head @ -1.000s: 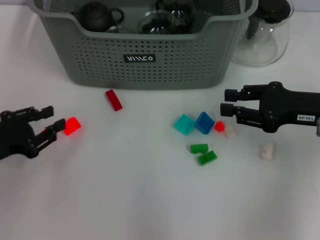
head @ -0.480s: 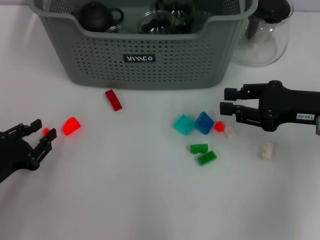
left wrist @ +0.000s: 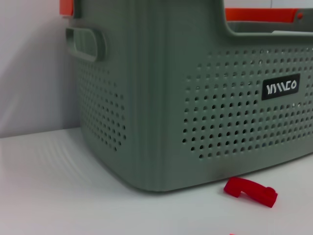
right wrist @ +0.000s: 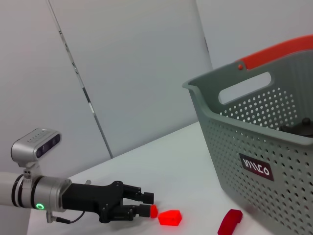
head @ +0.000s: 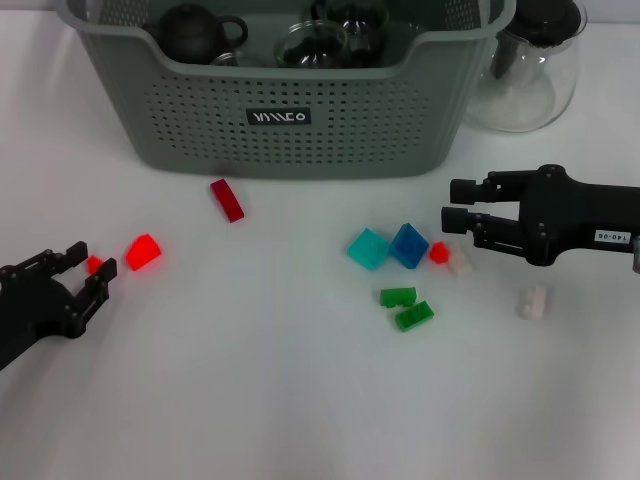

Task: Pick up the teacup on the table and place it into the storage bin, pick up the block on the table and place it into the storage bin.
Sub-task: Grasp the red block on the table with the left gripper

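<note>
The storage bin (head: 300, 110) stands at the back of the bench (head: 250, 400), a teapot (head: 195, 30) inside it and a pitcher (head: 530, 65) just to its right. Before the bin lie scattered blocks (head: 400, 270); the left gripper (head: 85, 278) sits well to its front left, the right gripper (head: 455, 205) to its front right

Storage bin (head: 300, 120) matt perforated plastic; pitcher (head: 530, 75) clear glossy glass; table (head: 250, 400) smooth white.

your head camera looks down on the worktop (head: 250, 400) from above. your left wrist camera sits low, close to the storage bin (left wrist: 195, 98). your right wrist camera looks across from farther off; all three share the bin's labelled wall.
</note>
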### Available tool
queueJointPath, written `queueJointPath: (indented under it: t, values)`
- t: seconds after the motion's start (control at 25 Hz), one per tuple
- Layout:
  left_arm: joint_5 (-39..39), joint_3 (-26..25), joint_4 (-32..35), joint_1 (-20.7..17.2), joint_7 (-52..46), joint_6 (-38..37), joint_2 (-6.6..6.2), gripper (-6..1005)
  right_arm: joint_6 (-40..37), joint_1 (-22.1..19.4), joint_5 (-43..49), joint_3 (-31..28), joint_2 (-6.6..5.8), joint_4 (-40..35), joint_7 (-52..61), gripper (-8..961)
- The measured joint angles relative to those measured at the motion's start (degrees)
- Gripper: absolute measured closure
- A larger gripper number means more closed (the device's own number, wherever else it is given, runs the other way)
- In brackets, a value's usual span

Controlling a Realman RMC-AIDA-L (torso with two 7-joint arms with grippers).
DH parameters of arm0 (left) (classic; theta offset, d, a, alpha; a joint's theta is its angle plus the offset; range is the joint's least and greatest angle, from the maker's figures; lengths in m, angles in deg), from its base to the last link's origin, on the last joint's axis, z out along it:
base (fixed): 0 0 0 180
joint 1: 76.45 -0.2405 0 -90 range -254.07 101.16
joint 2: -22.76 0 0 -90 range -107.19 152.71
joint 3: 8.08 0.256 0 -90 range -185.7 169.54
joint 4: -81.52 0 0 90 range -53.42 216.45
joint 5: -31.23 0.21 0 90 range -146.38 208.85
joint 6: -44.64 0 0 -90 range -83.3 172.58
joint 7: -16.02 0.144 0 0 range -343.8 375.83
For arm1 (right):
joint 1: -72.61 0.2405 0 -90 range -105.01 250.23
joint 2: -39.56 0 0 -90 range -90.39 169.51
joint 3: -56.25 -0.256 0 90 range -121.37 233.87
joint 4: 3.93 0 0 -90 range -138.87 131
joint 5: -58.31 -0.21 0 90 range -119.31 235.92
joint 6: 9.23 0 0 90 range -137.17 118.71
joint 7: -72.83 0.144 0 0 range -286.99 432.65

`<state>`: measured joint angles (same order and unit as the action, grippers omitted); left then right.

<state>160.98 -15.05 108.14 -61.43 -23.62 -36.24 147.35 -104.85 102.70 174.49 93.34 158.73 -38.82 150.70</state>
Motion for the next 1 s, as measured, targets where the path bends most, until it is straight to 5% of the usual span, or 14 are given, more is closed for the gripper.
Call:
queueJointPath:
  t: [1.0]
  values:
    - [-0.2,-0.2,-1.0,0.6,0.2,3.4,-0.02,742,0.9,0.2,0.2,0.0,0.0,0.1,0.0,528]
